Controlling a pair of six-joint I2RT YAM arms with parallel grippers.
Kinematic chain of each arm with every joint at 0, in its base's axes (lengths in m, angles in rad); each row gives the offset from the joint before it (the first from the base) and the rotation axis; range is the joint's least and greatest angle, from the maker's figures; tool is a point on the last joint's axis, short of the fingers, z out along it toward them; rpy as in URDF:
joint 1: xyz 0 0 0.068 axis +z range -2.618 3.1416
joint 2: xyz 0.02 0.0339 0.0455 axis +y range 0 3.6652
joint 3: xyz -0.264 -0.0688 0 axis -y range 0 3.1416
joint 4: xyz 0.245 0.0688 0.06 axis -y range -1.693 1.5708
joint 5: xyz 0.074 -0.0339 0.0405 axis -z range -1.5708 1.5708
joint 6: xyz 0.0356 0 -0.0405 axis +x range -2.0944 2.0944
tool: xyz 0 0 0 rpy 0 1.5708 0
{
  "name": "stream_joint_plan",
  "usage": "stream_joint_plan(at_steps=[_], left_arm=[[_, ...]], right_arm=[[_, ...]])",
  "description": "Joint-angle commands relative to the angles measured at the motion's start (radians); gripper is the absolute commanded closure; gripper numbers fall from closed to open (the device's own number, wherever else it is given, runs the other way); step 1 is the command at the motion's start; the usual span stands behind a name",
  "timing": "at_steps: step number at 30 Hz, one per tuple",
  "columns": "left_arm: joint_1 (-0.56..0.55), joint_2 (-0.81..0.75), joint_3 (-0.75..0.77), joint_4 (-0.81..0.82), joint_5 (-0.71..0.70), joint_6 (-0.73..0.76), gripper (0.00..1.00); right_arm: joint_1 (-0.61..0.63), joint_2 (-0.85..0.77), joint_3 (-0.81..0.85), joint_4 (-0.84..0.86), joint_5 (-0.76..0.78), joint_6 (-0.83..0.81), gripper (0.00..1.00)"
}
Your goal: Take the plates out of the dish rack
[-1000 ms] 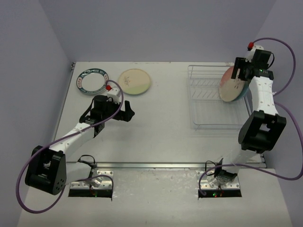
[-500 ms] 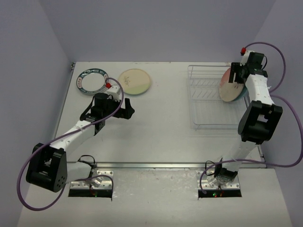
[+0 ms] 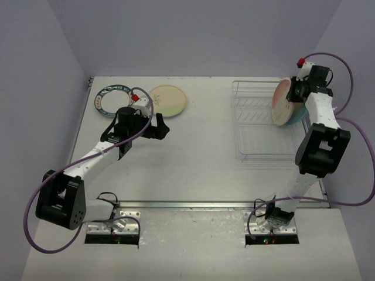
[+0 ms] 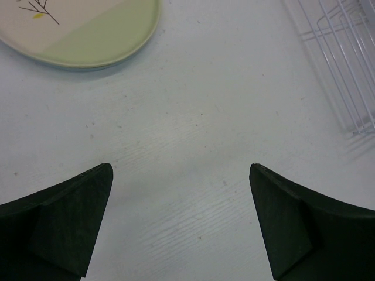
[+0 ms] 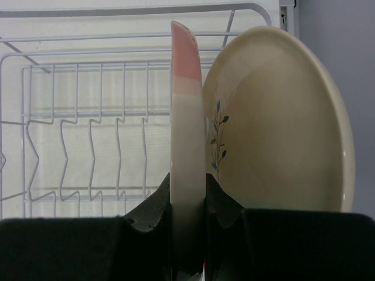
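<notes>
Pinkish plate [image 5: 187, 134] rim seemingly in right fingers [image 5: 149, 215]

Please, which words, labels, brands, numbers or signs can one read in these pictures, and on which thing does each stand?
Plate with green rim: marks like letters around the rim, too small and blurred to read.
Cream plate on the table, table: only a twig drawing, no words.
Cream plate in the dish rack, dish rack: only a plant drawing, no words.
No text can be read anywhere.
</notes>
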Motion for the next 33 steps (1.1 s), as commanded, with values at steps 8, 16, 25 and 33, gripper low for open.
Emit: stream_joint_plan(at_steps=[8, 16, 25, 33], left_arm=[[-0.009, 0.056, 0.092, 0.03, 0.037, -0.053, 0.01], [-0.009, 0.086, 0.109, 0.04, 0.043, -0.067, 0.01], [-0.009, 0.113, 0.116, 0.033, 0.085, -0.07, 0.0], [-0.009, 0.079, 0.069, 0.106, 0.257, -0.14, 0.01]], right_arm=[[0.006, -0.117, 0.021, 0.101, 0.023, -0.046, 1.0], [0.005, -0.22, 0.055, 0.089, -0.099, -0.025, 1.0], [0.004, -0.332, 0.085, 0.039, -0.168, 0.022, 1.0], [0.005, -0.458, -0.01, 0.031, -0.434, 0.21, 1.0]])
